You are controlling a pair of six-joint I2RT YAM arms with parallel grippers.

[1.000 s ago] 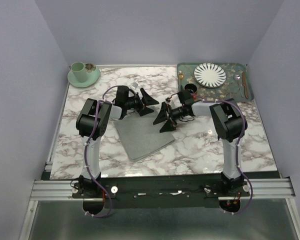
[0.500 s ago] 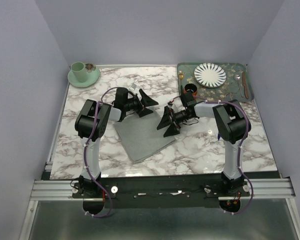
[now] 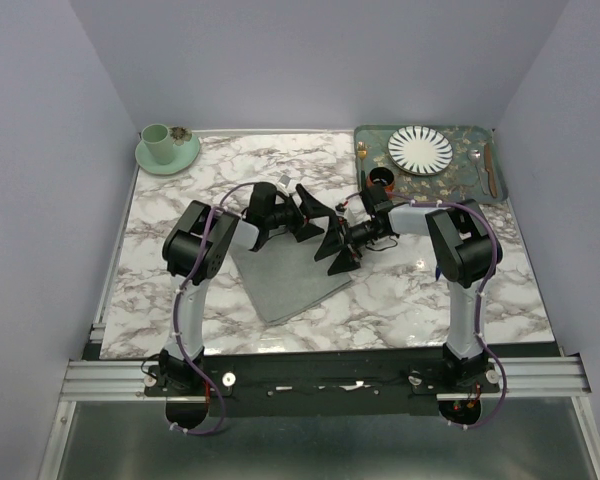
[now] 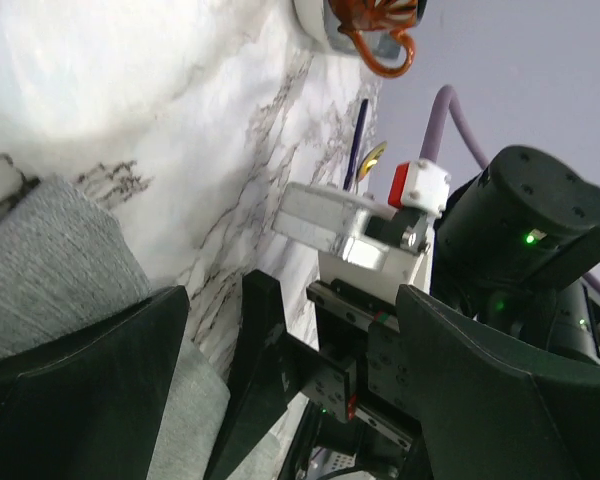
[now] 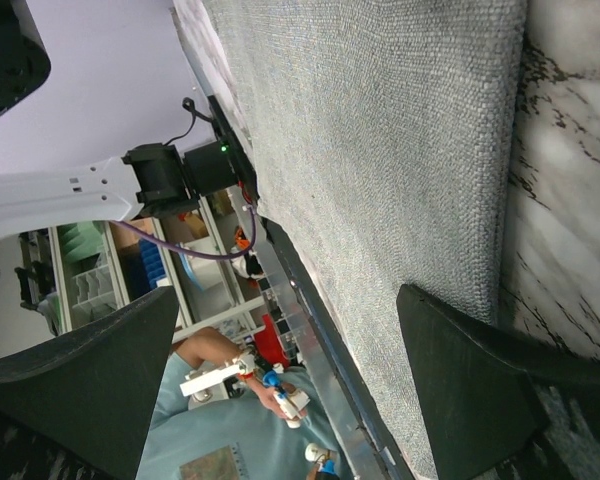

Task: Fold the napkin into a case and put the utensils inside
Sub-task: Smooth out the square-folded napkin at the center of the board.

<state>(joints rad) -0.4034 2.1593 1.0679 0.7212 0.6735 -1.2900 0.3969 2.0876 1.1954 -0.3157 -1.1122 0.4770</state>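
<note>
The grey napkin (image 3: 285,280) lies flat on the marble table (image 3: 420,300), one corner pointing at the arms' bases. My left gripper (image 3: 315,212) hangs open over its far corner; the cloth (image 4: 50,260) shows beside the left finger. Close to the right, my right gripper (image 3: 335,245) is open at the napkin's right edge, and the weave (image 5: 380,130) fills its view. Both grippers (image 4: 292,300) (image 5: 288,295) hold nothing and nearly face each other. A utensil with a dark blue handle (image 4: 358,135) and gold end lies at the tray's left edge (image 3: 362,165). No case shows.
A green patterned tray (image 3: 380,137) at the back right holds a striped plate (image 3: 419,149), a spoon (image 3: 476,157) and a brown-handled knife (image 3: 492,172). An orange-brown cup (image 3: 382,178) stands beside the right arm. A green cup on a saucer (image 3: 166,148) sits at the back left.
My left gripper has swung right, from the napkin's far left corner toward the right gripper. The right gripper has shifted slightly right. Both stay open; the napkin has not moved.
</note>
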